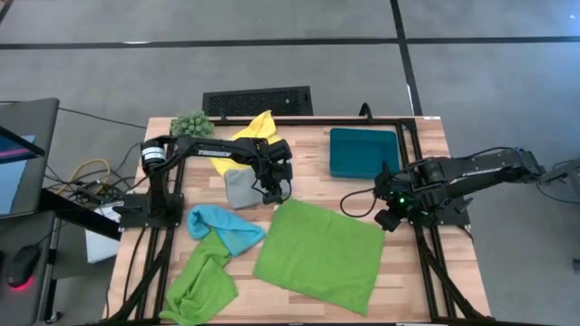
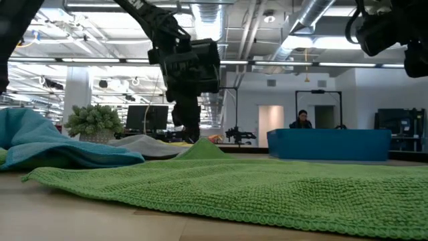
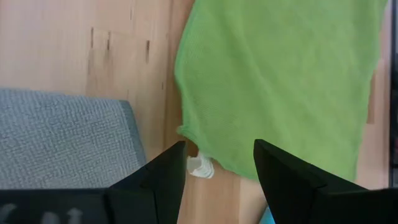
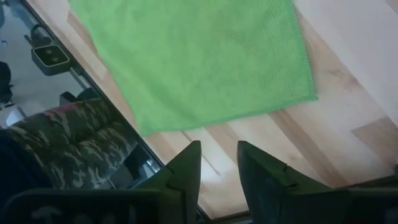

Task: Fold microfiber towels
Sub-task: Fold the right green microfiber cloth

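Observation:
A lime green microfiber towel (image 1: pixel 317 254) lies spread flat on the table's near half. My left gripper (image 1: pixel 275 192) hangs open just over its far left corner (image 3: pixel 193 140); its fingers stand on either side of that corner and its white tag (image 3: pixel 200 167). I cannot tell whether they touch it. A grey towel (image 1: pixel 240 188) lies right beside that gripper. My right gripper (image 1: pixel 390 215) is held in the air past the green towel's right corner (image 4: pixel 298 93), its fingers (image 4: pixel 217 165) a little apart with nothing between them.
A yellow towel (image 1: pixel 249 136) and a fuzzy plant ball (image 1: pixel 192 122) sit at the far left. A dark teal bin stands at the far right. A light blue towel (image 1: pixel 222 226) and a crumpled green one (image 1: pixel 199 285) lie near left.

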Robot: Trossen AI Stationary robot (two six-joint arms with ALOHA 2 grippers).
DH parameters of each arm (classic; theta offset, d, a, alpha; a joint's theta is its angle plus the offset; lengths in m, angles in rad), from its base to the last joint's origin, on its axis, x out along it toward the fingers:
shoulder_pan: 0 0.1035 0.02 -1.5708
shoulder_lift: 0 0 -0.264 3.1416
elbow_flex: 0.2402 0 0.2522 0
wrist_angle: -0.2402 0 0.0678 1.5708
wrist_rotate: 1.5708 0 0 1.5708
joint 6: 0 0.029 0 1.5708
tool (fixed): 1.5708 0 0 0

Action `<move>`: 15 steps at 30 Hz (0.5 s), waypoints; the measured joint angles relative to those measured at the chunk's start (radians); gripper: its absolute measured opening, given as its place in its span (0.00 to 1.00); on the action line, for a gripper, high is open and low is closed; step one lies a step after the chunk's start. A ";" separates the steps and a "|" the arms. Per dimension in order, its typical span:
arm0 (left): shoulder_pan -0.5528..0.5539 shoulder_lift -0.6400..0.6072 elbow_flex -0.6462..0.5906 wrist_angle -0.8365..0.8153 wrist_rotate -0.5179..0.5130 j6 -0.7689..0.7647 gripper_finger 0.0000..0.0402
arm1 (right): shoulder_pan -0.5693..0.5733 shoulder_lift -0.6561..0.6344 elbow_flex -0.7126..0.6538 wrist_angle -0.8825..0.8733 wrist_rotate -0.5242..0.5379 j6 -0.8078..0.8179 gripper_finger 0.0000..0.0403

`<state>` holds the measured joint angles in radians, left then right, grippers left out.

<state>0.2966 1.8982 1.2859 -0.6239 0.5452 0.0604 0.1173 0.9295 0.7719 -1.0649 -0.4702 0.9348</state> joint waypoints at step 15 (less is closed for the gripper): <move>-0.023 0.020 0.003 0.034 -0.079 -0.055 0.45 | 0.000 0.000 0.000 0.004 0.004 -0.001 0.32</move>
<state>0.2738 1.9177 1.2884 -0.5900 0.4660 0.0051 0.1173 0.9295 0.7719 -1.0611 -0.4666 0.9337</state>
